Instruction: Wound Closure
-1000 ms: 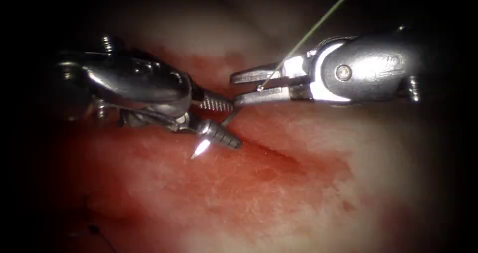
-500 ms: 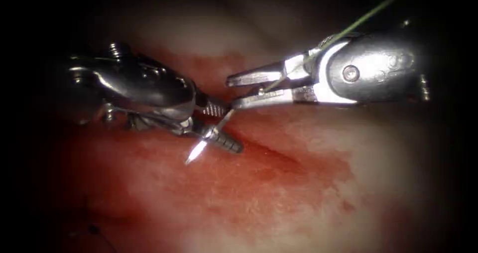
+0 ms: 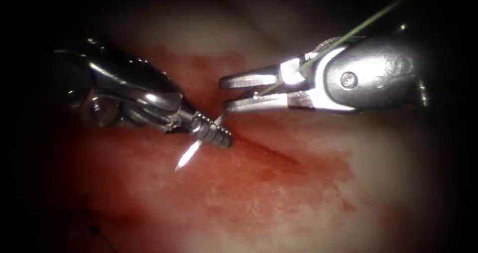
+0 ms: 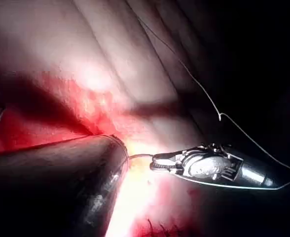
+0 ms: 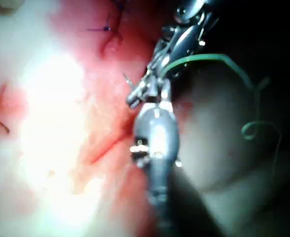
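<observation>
- Left tool (image 3: 211,131) reaching in from the left of the endoscope view, its fingers closed on the needle (image 3: 196,146) near the middle of the curve.
- Needle's bright sharp end pointing down and left, free above the tissue (image 3: 279,203), not in it, just left of the cut (image 3: 279,156).
- Needle's other end rising up and right to the lower finger of the right tool (image 3: 239,91), touching it or just beside it; cannot tell which.
- Right tool coming in from the right, its 2 fingers (image 3: 249,80) parted, gripping nothing.
- Green thread (image 3: 348,34) running from between those parted fingers up across the right tool's wrist and off toward the upper right.
- Red fluid (image 3: 318,168) spread along the cut and over the tissue on both sides.
- In the left wrist view, right tool (image 4: 157,163) just beside the dark left shaft, thin thread (image 4: 204,94) trailing away above it.
- In the right wrist view, green thread (image 5: 219,59) arching and curling beside the right tool's wrist.
</observation>
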Controlling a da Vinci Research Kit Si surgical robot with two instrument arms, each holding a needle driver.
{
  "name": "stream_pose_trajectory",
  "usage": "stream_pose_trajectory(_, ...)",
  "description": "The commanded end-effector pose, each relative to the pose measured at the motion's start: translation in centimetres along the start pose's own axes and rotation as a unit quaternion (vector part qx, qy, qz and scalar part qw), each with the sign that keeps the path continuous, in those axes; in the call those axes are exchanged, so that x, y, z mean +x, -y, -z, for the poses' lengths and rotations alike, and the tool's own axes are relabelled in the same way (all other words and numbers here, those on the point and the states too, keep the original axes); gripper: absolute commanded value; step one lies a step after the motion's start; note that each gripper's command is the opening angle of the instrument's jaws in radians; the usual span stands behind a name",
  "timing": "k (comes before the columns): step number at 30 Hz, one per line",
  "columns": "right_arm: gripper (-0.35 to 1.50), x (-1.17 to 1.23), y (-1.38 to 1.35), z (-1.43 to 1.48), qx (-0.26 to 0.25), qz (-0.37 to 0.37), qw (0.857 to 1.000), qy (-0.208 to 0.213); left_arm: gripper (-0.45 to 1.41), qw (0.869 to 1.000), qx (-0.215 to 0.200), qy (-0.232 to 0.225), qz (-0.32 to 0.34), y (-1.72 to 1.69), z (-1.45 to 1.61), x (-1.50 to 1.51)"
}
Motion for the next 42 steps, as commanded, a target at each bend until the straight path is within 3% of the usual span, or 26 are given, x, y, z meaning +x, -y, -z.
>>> stream_pose_trajectory(1, 0.73, -0.01, -0.03, -0.08, -0.006, -0.02, 1.0, 0.005, -0.35, 1.0, -0.001, -0.008, 0.002, 0.03, -0.08, 0.0)
stream_pose_trajectory(3, 1.0, 0.0, -0.03, -0.1, -0.017, -0.056, 0.998, 0.014, -0.35, 1.0, -0.006, -0.022, 0.008, 0.04, -0.08, 0.01)
stream_pose_trajectory(10, 1.11, 0.01, -0.05, -0.13, -0.069, -0.105, 0.991, 0.045, -0.35, 0.994, -0.018, -0.108, 0.021, 0.08, -0.05, 0.02)
stream_pose_trajectory(15, 1.08, 0.05, 0.08, -0.22, -0.125, -0.13, 0.982, 0.055, -0.35, 0.983, -0.006, -0.178, 0.041, 0.14, -0.04, 0.05)
stream_pose_trajectory(17, 1.06, 0.06, 0.11, -0.23, -0.133, -0.13, 0.981, 0.055, -0.35, 0.982, -0.003, -0.182, 0.043, 0.14, -0.04, 0.05)
stream_pose_trajectory(23, 0.88, 0.01, 0.15, -0.24, -0.227, -0.126, 0.965, 0.039, -0.35, 0.98, -0.01, -0.195, 0.047, 0.08, -0.08, -0.03)
stream_pose_trajectory(31, 0.74, -0.1, 0.19, -0.26, -0.232, -0.133, 0.963, 0.029, -0.35, 0.981, -0.022, -0.192, 0.034, 0.0, -0.09, -0.05)
stream_pose_trajectory(33, 0.64, -0.11, 0.19, -0.26, -0.23, -0.135, 0.963, 0.026, -0.35, 0.98, -0.022, -0.193, 0.031, -0.01, -0.09, -0.05)
stream_pose_trajectory(34, 0.24, -0.11, 0.2, -0.25, -0.226, -0.134, 0.965, 0.023, -0.35, 0.98, -0.023, -0.193, 0.031, 0.0, -0.09, -0.05)
stream_pose_trajectory(36, -0.35, -0.1, 0.21, -0.23, -0.219, -0.134, 0.966, 0.021, -0.35, 0.98, -0.023, -0.193, 0.031, 0.0, -0.09, -0.05)
stream_pose_trajectory(42, -0.35, -0.12, 0.21, -0.03, -0.21, -0.135, 0.968, 0.022, -0.35, 0.981, -0.017, -0.195, 0.011, -0.03, -0.1, -0.06)
